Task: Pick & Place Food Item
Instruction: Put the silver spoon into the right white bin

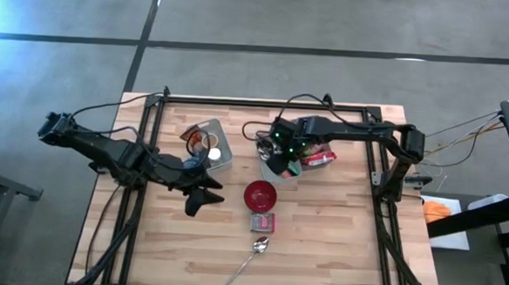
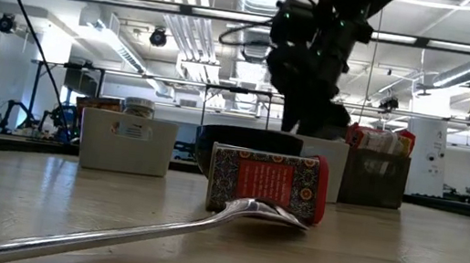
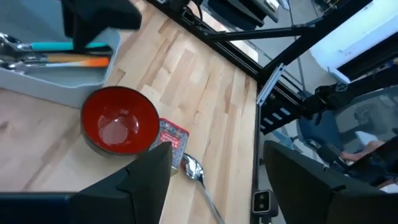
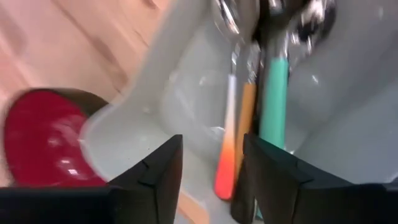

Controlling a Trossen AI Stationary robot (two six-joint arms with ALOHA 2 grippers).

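A red patterned food packet (image 1: 262, 221) (image 2: 266, 184) lies flat on the wooden table, just near of a red bowl (image 1: 260, 195) (image 3: 120, 119). My right gripper (image 1: 281, 161) (image 4: 212, 168) stands open, pointing steeply down over a white tray (image 4: 155, 93) of utensils. An orange-handled utensil (image 4: 233, 143) and a teal-handled one (image 4: 273, 93) lie in the tray below its fingers. To the bowl's left my left gripper (image 1: 201, 199) (image 3: 217, 171) hangs open above the table, with nothing between its fingers.
A metal spoon (image 1: 250, 257) (image 2: 157, 227) lies near the front edge, its bowl by the packet. A grey bin with jars (image 1: 212, 149) stands at the far left and a box of packets (image 1: 322, 156) at the far right. A black frame (image 1: 265, 102) rims the table.
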